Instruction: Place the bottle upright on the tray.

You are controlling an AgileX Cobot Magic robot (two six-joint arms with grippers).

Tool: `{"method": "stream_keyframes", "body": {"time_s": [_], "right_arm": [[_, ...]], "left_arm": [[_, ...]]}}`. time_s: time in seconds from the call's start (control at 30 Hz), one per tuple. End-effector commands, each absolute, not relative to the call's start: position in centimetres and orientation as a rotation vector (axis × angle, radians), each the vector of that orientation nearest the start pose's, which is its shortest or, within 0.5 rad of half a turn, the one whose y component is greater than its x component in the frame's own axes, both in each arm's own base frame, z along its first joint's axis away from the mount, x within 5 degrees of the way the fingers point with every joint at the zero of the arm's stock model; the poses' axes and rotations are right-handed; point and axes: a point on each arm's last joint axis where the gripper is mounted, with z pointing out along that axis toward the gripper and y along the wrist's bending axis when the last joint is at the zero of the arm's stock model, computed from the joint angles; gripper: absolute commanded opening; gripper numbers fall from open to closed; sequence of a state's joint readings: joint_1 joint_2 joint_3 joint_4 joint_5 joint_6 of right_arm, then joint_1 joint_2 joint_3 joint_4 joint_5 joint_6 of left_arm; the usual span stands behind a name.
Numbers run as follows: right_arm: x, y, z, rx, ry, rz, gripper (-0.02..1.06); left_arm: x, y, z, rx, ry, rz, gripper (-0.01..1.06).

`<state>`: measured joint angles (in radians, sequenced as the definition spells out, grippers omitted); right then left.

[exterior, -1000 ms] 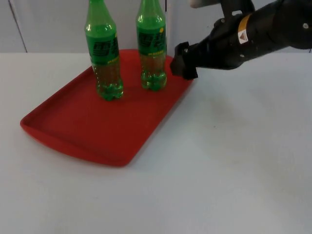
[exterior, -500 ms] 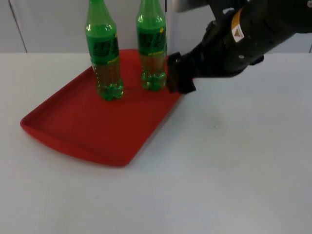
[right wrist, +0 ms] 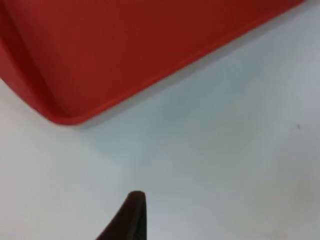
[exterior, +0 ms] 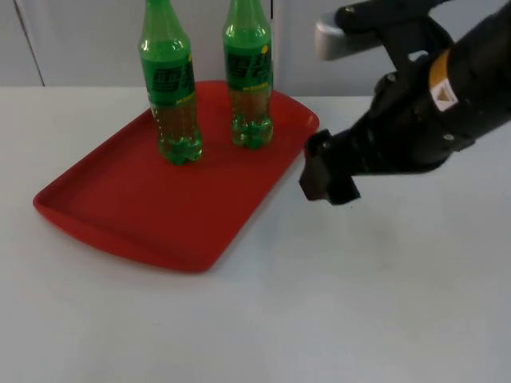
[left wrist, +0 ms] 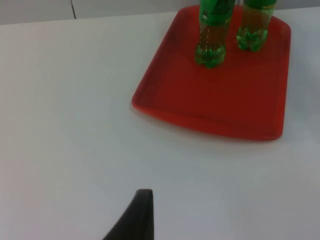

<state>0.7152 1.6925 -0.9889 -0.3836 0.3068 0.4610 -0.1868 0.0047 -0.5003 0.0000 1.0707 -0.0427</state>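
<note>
We see the right gripper (exterior: 326,177) hanging over the white table (exterior: 359,303) just right of the red tray (exterior: 144,215), holding nothing; we cannot tell how its jaws stand. Two green bottles stand upright at the far end of the tray: the left bottle (exterior: 169,88) a little nearer to us, the right bottle (exterior: 249,80) beside it, close to the tray's right rim. The left gripper (left wrist: 137,220) waits over bare table well apart from the tray, and its state is unclear too.

Right end effector (exterior: 323,177) above table
</note>
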Motion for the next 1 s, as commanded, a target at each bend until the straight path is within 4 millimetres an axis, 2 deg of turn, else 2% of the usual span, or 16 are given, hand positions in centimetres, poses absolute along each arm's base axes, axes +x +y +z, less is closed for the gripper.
{"method": "stream_keyframes", "body": {"time_s": [0.0, 0.33, 0.67, 0.8, 0.97], "right_arm": [[26.1, 21.6, 20.6, -0.711, 2.353, 0.23, 1.05], [22.8, 18.8, 22.5, -0.696, 2.314, 0.25, 1.05], [19.7, 16.0, 25.5, -0.654, 2.218, 0.294, 1.05], [18.0, 14.3, 27.3, -0.625, 2.158, 0.313, 1.05], [16.1, 12.7, 28.5, -0.596, 2.092, 0.341, 1.05]], "left_arm": [[-0.5, 0.0, 27.5, 0.146, 2.058, -0.153, 1.05], [-0.5, 0.0, 27.5, 0.146, 2.058, -0.153, 1.05], [-0.5, 0.0, 27.5, 0.146, 2.058, -0.153, 1.05], [-0.5, 0.0, 27.5, 0.146, 2.058, -0.153, 1.05], [-0.5, 0.0, 27.5, 0.146, 2.058, -0.153, 1.05]]}}
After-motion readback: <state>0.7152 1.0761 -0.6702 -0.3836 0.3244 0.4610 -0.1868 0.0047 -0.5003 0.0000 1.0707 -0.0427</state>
